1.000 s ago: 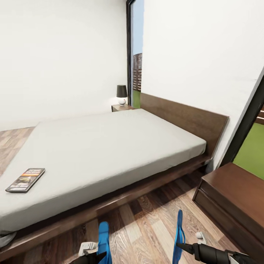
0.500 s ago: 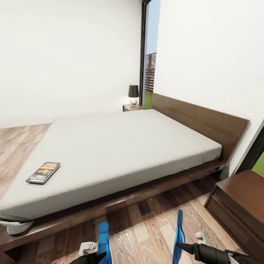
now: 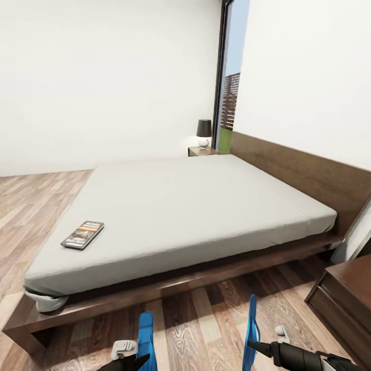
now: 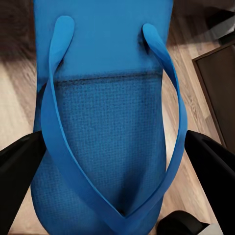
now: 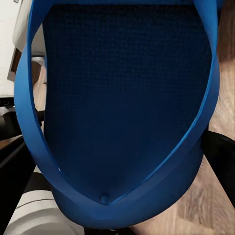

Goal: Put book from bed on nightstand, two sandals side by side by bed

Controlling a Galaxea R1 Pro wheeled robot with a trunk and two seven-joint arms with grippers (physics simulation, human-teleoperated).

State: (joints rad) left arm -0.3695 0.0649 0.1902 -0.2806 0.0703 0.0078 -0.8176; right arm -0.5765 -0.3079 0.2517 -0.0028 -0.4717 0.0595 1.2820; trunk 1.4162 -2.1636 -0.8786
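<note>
Left gripper and right gripper each hold one sandal, left sandal and right sandal, jaws clamped across the sole: light, flexible foam, likely to bend. Beyond, the book lies on the bed near its foot corner; thin, grip at an edge; lettering unreadable

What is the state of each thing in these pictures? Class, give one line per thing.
book: closed, lying flat near the bed's foot corner.
bed: bare mattress, nothing else on it.
left sandal: held off the floor by the left gripper.
right sandal: held edge-up by the right gripper.
lamp: upright on the far nightstand.
</note>
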